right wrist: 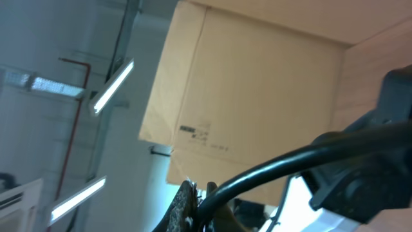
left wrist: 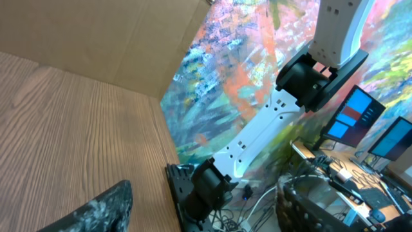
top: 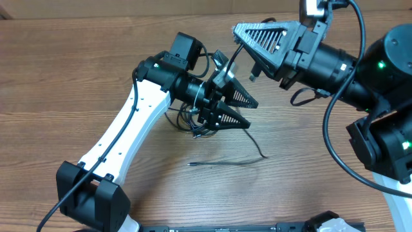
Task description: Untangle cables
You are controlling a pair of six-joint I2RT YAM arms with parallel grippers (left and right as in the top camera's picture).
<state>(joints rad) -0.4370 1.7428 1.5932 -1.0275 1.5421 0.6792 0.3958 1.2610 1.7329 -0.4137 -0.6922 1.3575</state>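
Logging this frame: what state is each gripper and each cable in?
left gripper: jaws open, above the tangle.
right gripper: jaws shut, apparently pinching a cord, raised.
held cord: strung from the right gripper down toward the tangle.
cable tangle: knotted, under the left gripper.
loose cable: lying stretched on the table, untouched.

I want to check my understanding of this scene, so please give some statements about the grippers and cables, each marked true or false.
1. The left gripper has its jaws apart. True.
2. The right gripper is wide open. False: it is shut on a lifted cable.
3. The other cables lie tangled beneath the left gripper. True.
4. No cable touches the table. False: one loose end lies flat on it.
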